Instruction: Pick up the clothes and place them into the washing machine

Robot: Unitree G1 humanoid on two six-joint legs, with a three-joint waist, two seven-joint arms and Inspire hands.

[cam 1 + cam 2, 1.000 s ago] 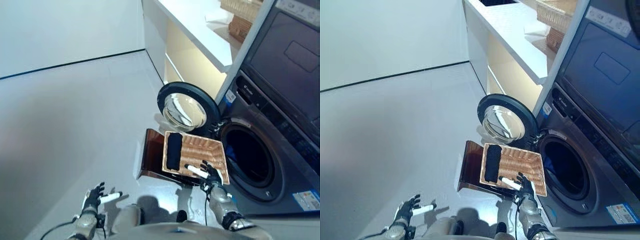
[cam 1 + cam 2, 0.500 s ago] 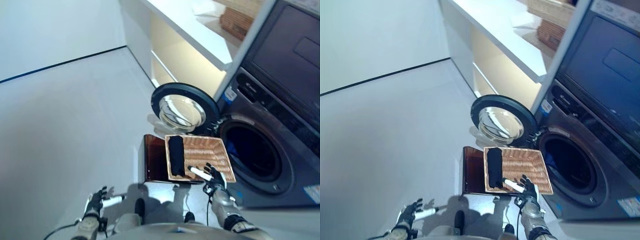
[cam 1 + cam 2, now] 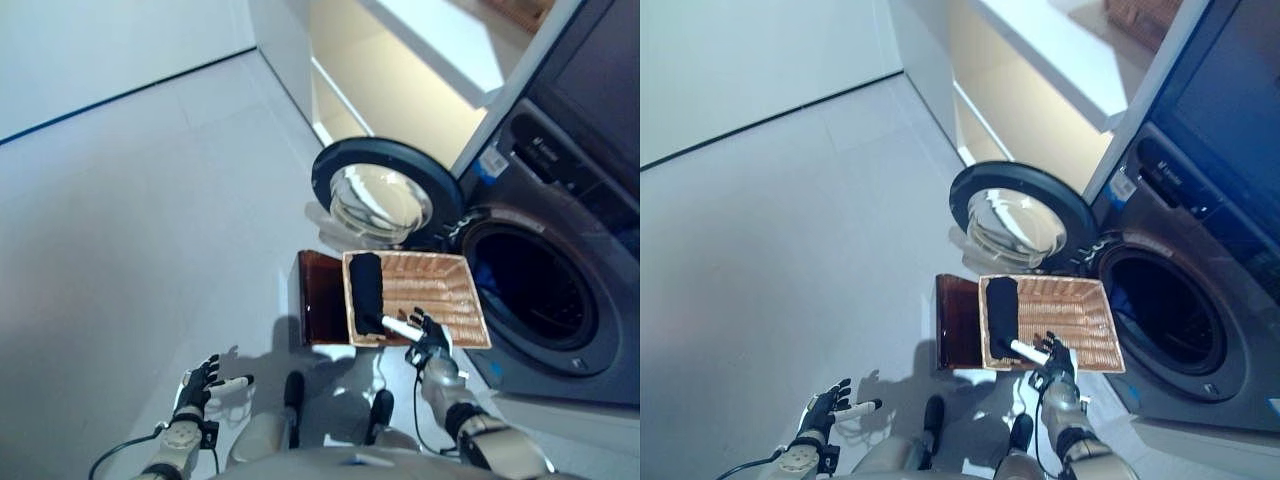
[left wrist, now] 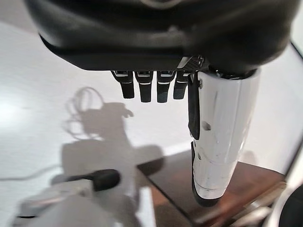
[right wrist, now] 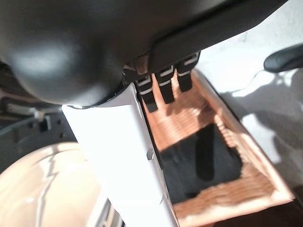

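Left hand [image 3: 200, 383]: held low over the grey floor [image 3: 130, 220], well apart from the basket; fingers are seen extended and spread, nothing held. Its wrist view shows only short finger ends, the rest being cut off by the hand's bulk.
Brown stand [image 3: 322, 310]: set on the floor; most of it is covered by the basket.
Black garment [image 3: 366, 292]: laid rolled along the left end of the wicker basket [image 3: 440, 305]; its underside is hidden.
Right hand [image 3: 428, 340]: poised at the basket's near rim; fingers are seen straight, thumb extended, nothing gripped. Contact with the rim cannot be determined.
Door [image 3: 385, 200]: swung fully open, glass facing up.
Washing machine [image 3: 560, 300]: drum opening is dark; its contents cannot be made out. The cabinet is cut off at the right edge.
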